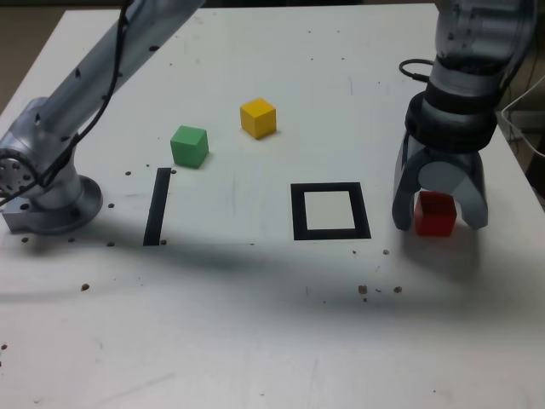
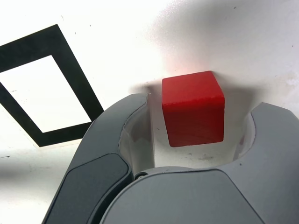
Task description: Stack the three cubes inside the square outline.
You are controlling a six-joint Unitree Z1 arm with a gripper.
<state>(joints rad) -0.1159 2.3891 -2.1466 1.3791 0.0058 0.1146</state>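
Altogether three cubes (image 1: 259, 118), one square outline (image 1: 330, 211).

White tabletop (image 1: 255, 341) with dark specks, a brownish floor strip beyond its far-left corner.

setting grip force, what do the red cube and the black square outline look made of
Red cube: probably painted wood or hard plastic; matte, even colour, crisp edges with slightly rounded corners, no grain showing.
Black square outline: looks like flat black tape or print on the white table; no visible thickness, dull finish.
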